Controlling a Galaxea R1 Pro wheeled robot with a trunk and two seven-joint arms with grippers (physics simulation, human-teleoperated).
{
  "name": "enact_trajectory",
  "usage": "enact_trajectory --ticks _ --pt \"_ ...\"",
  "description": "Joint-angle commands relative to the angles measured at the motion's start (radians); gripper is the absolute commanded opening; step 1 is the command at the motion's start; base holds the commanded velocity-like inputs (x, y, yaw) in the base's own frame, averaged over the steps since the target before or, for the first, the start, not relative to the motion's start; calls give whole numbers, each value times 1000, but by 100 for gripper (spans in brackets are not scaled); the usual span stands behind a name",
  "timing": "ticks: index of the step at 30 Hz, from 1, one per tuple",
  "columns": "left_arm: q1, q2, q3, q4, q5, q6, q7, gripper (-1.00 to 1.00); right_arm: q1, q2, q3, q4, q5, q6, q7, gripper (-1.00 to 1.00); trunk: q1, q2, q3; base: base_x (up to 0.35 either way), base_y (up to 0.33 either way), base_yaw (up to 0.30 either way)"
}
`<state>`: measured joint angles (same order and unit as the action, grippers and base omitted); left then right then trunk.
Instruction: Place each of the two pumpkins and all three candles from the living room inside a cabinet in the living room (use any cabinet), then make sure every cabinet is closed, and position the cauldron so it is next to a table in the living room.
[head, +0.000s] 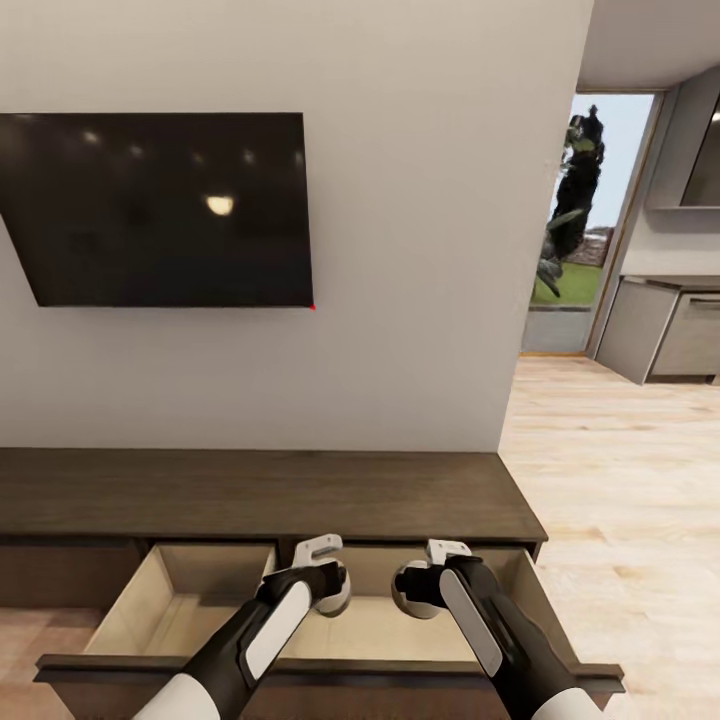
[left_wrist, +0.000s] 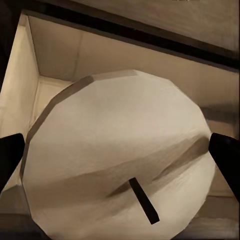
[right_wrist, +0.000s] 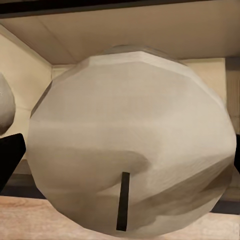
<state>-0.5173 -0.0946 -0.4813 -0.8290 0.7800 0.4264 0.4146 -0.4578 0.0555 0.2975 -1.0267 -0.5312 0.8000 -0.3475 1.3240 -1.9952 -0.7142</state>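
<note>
In the head view both arms reach forward and down over an open drawer (head: 180, 600) of the long, low dark-brown cabinet (head: 260, 492) that stands against the pale wall under a wall-mounted black screen (head: 160, 208). The drawer is pulled out toward the robot, its pale wood interior showing beneath the arms and its dark front edge running across the bottom of the view. The left gripper (head: 335, 590) holds a pale beige-grey candle (head: 338, 596), with its jaws pinching the candle from both sides; in the left wrist view this left candle (left_wrist: 120, 160) sits between the two dark fingertips (left_wrist: 10, 155), its flat top and short dark wick turned toward the camera, and the light drawer floor and walls lie behind it. The right gripper (head: 412, 588) likewise has its jaws clamped on a second candle (head: 408, 590), which hangs just beside the first one above the drawer; the two candles are close together but whether they touch cannot be told. In the right wrist view the right candle (right_wrist: 132, 145) shows with its dark wick, the drawer's pale interior behind it. To the right of the cabinet, light wooden floor (head: 620, 470) leads to a doorway with greenery outside.
</note>
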Motion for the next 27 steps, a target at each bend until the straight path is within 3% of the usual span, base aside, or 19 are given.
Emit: enact_trajectory --ticks 1,10,27 --pt "-1 4 -2 -2 10 1 -2 -100 -1 0 2 -1 -12 1 -12 -100 4 -8 -4 0 0 0" --pt "-1 6 -2 -6 10 0 -4 -100 -1 0 2 -1 -12 1 -11 -100 8 -15 -7 3 0 0" --pt "0 7 -2 -4 1 1 -7 -100 -1 0 2 -1 -12 1 -12 -100 8 -15 -7 161 -31 0"
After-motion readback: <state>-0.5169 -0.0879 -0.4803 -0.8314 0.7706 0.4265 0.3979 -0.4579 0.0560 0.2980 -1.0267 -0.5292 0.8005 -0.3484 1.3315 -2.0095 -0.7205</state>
